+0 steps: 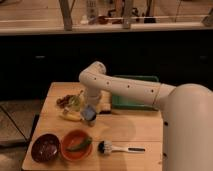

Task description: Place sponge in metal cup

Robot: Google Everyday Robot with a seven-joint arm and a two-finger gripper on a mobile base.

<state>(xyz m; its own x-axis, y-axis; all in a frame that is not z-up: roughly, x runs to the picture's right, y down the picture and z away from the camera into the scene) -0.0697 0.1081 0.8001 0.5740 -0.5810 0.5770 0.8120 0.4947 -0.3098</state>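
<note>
Gripper (86,105) low over table (136,131), just above metal cup (89,116)

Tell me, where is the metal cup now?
In the camera view, the metal cup is left of centre on the wooden table, close to the gripper and behind the orange bowl.

table (135,127) | front left: left bowl (45,148), right bowl (70,152) just beside it | brush (107,147) right of both | metal cup (88,116) behind right bowl | gripper (90,106) just above metal cup | tray (122,102) on table, back right
</note>
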